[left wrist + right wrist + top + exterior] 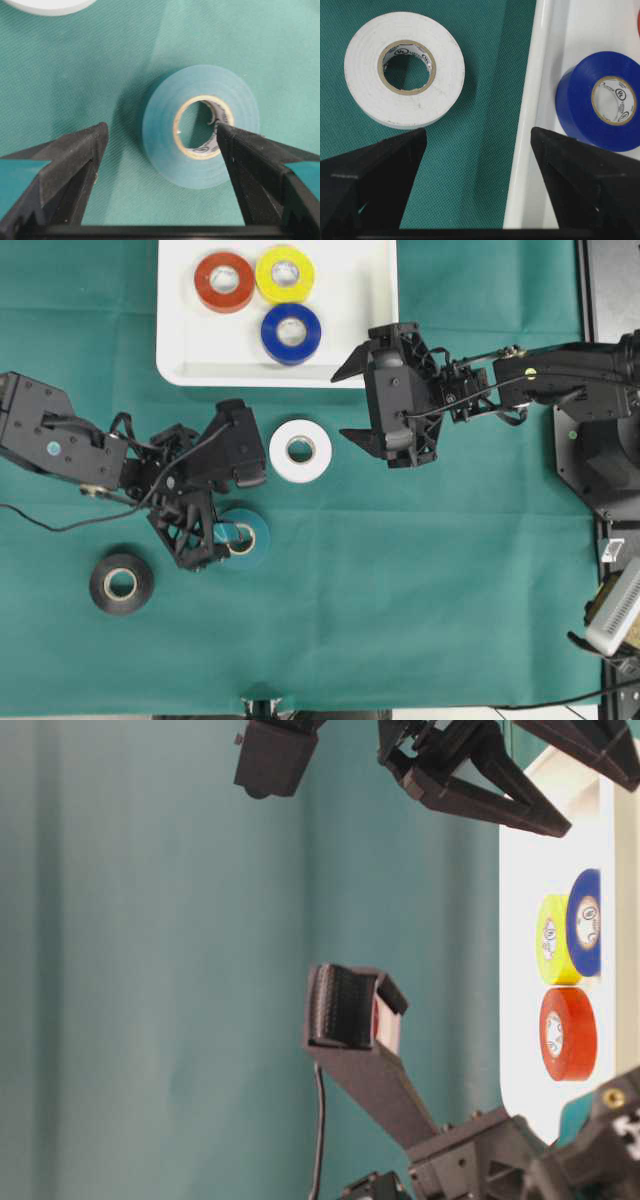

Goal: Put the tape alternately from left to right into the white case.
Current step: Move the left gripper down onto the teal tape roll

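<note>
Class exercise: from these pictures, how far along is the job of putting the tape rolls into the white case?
Done: red, yellow and blue rolls lie in the white case. In hand: the open left gripper straddles the teal roll, not yet gripped. Left: the white roll and black roll on the cloth.

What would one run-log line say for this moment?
left claw: open over teal tape | right claw: open | white case: three rolls

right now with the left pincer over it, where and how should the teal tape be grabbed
The teal tape lies flat on the cloth, hole up, so come straight down from above. Either span its outer wall with the open left pincer, or take one side of the ring: one finger already sits at the hole's edge.
</note>
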### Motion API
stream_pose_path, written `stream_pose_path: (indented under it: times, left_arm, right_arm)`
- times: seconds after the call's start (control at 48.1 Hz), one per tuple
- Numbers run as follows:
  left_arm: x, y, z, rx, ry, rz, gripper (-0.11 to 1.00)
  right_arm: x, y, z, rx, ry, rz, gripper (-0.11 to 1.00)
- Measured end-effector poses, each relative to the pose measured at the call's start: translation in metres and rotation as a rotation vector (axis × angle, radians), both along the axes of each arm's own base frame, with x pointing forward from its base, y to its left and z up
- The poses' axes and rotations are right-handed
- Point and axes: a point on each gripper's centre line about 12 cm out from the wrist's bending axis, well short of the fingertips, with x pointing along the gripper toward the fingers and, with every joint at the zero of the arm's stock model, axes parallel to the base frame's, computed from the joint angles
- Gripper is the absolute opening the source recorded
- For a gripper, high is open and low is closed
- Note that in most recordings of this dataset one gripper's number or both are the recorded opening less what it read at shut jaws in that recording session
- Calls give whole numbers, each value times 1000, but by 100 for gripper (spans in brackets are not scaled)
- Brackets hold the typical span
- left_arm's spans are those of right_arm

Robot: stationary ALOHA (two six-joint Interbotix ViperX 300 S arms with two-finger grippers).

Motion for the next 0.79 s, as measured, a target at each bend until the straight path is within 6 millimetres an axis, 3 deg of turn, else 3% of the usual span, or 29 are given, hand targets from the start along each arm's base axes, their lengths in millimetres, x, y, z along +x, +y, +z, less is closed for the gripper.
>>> stream_pose_path:
  times: [0.354, 0.686, 0.791]
  left_arm:
    - [1, -1, -19, 11, 45, -6, 96]
    - [2, -2, -21, 13, 48, -7, 95]
    - [2, -2, -22, 15, 47, -10, 91]
  right_arm:
    - [0, 0, 0, 0, 0, 0, 82]
    - [0, 0, 0, 0, 1, -1, 82]
    - [0, 0, 0, 0, 0, 0, 82]
